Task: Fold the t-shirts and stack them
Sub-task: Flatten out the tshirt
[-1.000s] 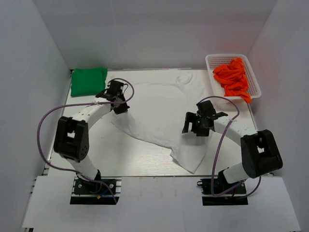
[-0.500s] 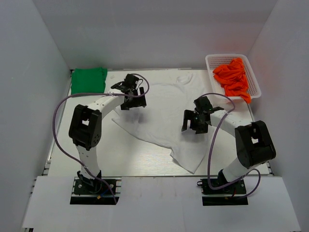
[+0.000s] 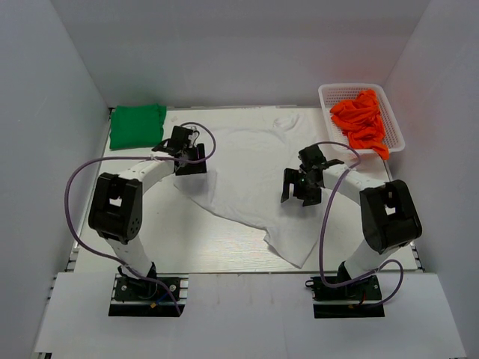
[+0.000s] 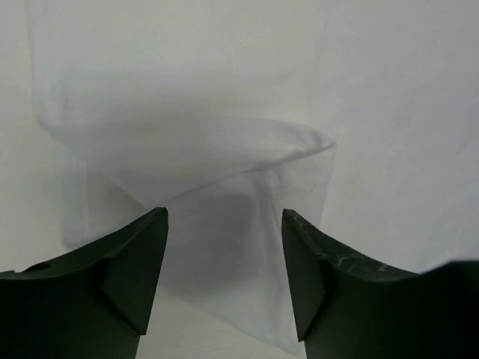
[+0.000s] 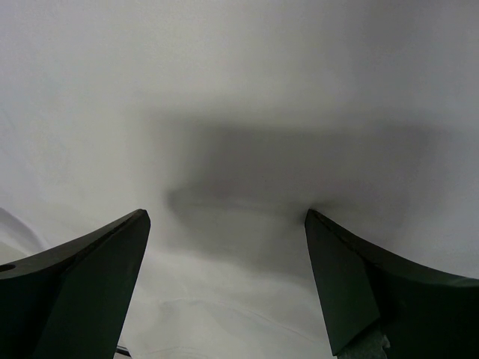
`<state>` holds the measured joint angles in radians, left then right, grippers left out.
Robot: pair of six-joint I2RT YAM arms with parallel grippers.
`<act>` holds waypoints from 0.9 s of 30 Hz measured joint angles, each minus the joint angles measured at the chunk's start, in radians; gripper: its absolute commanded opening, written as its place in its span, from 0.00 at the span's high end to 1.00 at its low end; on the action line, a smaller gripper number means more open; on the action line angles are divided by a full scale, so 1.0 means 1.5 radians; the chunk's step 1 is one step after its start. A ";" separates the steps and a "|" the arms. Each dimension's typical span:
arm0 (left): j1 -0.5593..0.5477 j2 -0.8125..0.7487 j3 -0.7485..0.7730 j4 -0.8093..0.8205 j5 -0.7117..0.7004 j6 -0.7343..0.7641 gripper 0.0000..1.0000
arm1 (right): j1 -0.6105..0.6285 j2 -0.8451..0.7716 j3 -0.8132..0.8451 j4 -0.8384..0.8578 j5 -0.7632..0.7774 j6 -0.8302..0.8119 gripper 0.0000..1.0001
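Observation:
A white t-shirt (image 3: 251, 168) lies spread and rumpled across the middle of the table, one corner trailing toward the front edge. A bright green t-shirt (image 3: 137, 126) sits folded at the back left. My left gripper (image 3: 191, 166) hovers open over the white shirt's left edge. In the left wrist view a folded flap of white cloth (image 4: 224, 161) lies below my left gripper (image 4: 224, 217), with nothing between its fingers. My right gripper (image 3: 299, 196) stands open over the shirt's right part. In the right wrist view only smooth white cloth (image 5: 239, 112) lies under my right gripper (image 5: 226, 218).
A white lattice basket (image 3: 331, 96) holding orange cloth (image 3: 361, 120) stands at the back right corner. White walls enclose the table on three sides. Purple cables loop out from both arms.
My left gripper was shut on the white shirt's left edge, has opened and let go, swinging right and then back left. My right gripper has shifted slightly toward the back and stays open.

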<state>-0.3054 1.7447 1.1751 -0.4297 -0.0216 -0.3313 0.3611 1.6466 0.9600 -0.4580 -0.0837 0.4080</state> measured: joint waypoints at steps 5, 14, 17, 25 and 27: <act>0.005 0.038 0.013 0.043 0.053 0.025 0.45 | 0.000 0.004 0.006 -0.006 0.002 0.001 0.10; 0.005 0.067 0.014 0.040 0.104 0.038 0.49 | 0.000 0.011 0.013 -0.014 0.004 0.003 0.10; 0.005 0.067 0.014 0.043 0.128 0.033 0.50 | 0.000 0.012 0.013 -0.014 0.005 0.003 0.10; 0.005 0.100 0.020 0.039 0.163 0.022 0.59 | 0.000 0.012 0.014 -0.015 0.007 0.003 0.10; 0.005 0.105 0.024 0.036 0.166 0.019 0.60 | 0.000 0.012 0.014 -0.015 0.007 0.004 0.10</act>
<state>-0.2985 1.9015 1.2106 -0.3752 0.2272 -0.3027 0.3607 1.6646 0.9806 -0.4801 -0.0738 0.4137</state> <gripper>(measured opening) 0.408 0.902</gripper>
